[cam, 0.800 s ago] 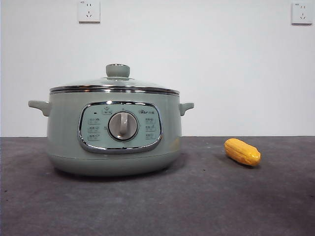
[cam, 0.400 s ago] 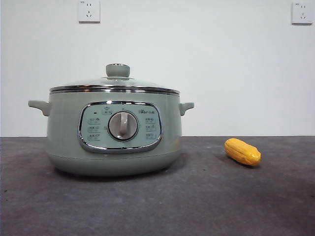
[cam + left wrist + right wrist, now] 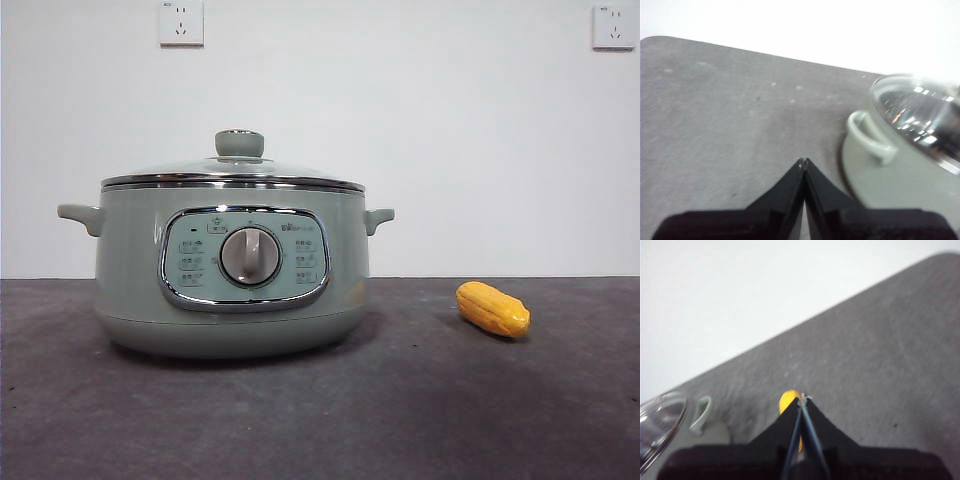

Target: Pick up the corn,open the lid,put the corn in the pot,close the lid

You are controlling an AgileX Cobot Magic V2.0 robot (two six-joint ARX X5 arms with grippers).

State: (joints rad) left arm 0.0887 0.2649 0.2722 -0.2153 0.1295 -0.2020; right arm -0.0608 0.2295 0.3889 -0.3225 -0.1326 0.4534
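1. Front view: the pot [image 3: 232, 270] stands on the dark worktop [image 3: 400, 410] with the lid [image 3: 232, 172] seated on its rim, knob up. The corn [image 3: 492, 308] lies on the worktop well apart from the pot, on the side of the pot's smaller-looking handle. Its long axis lies flat on the surface and runs slantwise, one rounded end nearer the pot and farther back, the other nearer the camera. Neither arm shows here; two wall sockets [image 3: 181, 22] sit high on the wall.

2. Left wrist view: the left tool [image 3: 803, 162] hangs over bare worktop with its jaws pressed together, holding nothing. One pot handle [image 3: 867, 137] and the glass lid's edge lie near it.

3. Right wrist view: the right tool [image 3: 802, 399] is also closed to a point and empty. The corn [image 3: 788, 401] peeks out just behind its tip, mostly hidden, so its direction cannot be read here.

4. Risks, as I judge them: the glossy, rounded cob may roll or squirt away if the jaws close along its length rather than across it. The jaws must also spread before descending, or they will shove the corn aside.
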